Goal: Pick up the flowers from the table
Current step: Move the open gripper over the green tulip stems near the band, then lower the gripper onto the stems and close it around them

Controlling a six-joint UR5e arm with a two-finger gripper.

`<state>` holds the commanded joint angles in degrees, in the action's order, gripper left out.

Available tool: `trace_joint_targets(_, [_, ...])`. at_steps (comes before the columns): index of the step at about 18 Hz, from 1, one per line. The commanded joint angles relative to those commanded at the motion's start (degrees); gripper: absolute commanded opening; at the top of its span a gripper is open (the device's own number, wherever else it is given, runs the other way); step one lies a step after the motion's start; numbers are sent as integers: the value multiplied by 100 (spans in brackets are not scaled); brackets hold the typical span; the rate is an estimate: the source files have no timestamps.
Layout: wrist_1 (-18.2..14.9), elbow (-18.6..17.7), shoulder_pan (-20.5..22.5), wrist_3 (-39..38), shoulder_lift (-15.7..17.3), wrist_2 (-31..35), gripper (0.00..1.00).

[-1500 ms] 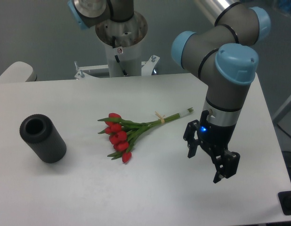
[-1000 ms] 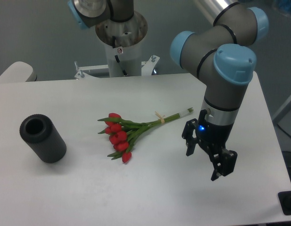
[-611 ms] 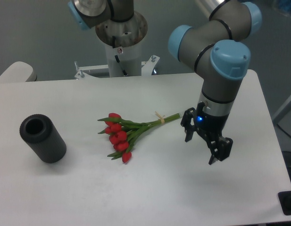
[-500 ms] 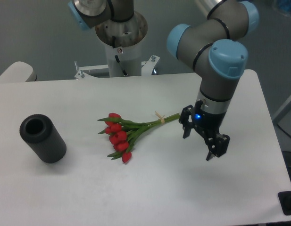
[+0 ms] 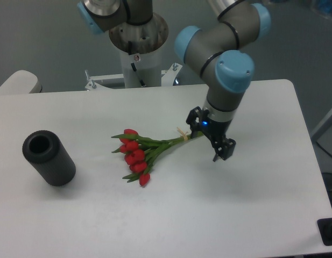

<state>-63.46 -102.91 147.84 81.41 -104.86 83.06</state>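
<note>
- The gripper (image 5: 206,141) has swung in from nearer the right edge and now hangs over the stem ends, fingers spread apart, holding nothing
- The flowers (image 5: 143,152) lie unmoved mid-table (image 5: 262,204), buds toward the front-left corner
- A black cylinder (image 5: 48,158) stands near the left edge
- Judged: the approach is nearly done; lowering and closing remain

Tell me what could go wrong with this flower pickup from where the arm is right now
The open gripper sits over the very tip of the stems, right of the pale band. Closing there may catch only a few stems, or miss them.

Held by that end, the flowers would hang bud-heavy and could tilt or slip out.

The fingers are still well above the table, but descending too far could scrape it.
</note>
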Motion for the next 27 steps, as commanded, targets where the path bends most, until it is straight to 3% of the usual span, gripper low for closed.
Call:
trace_joint_targets(4, [192,-343,-212,-653,44,-17,100])
trace_joint_targets(9, [957,-1064,-282,-583,115,96,100])
trace_joint_targets(14, [1028,-1257,-475,-653,115,290,100])
trace_joint_targets(17, [1440,-1425,-537,-723,71,290,100])
trace_joint_targets(27, [1767,-1522,-678,-829,-210,264,100])
